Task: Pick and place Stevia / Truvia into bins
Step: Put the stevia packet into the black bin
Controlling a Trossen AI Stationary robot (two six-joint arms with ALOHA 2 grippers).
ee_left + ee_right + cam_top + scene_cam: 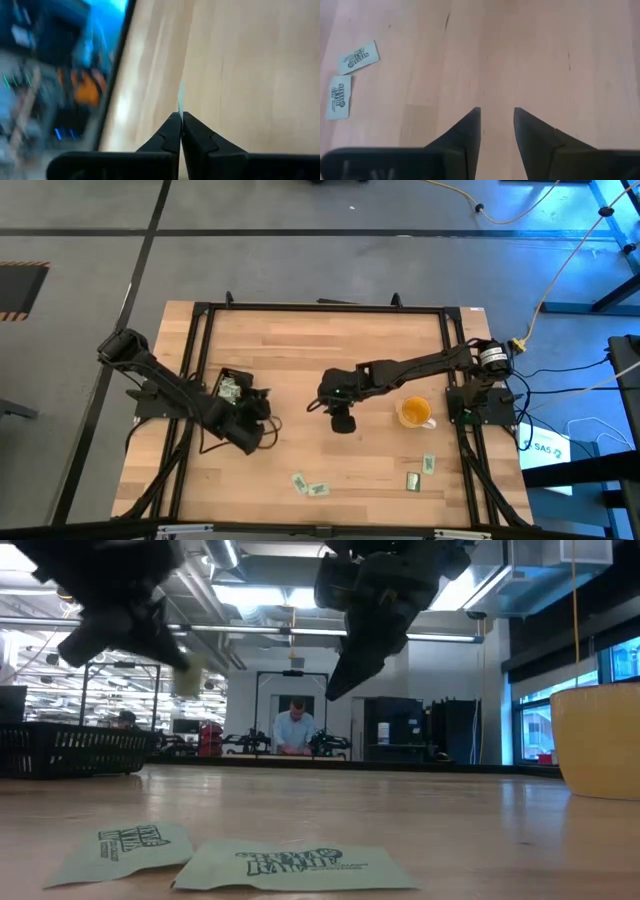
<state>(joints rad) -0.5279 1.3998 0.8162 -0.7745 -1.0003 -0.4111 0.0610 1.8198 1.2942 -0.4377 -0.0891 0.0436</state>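
On the wooden table, near its front edge, lie pale green sachets with dark print, flat and rectangular. More sachets sit in the black bin at the left. The left gripper is above the table beside the bin, clamped on one thin sachet edge-on. The right gripper hangs over bare wood, fingers apart, holding nothing, near a yellow cup.

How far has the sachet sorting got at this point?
Done: a few sachets lie in the black tray. In hand: the left end effector, beside the tray, is shut on a sachet edge; the right end effector is open and empty. Left: four sachets along the front of the table.
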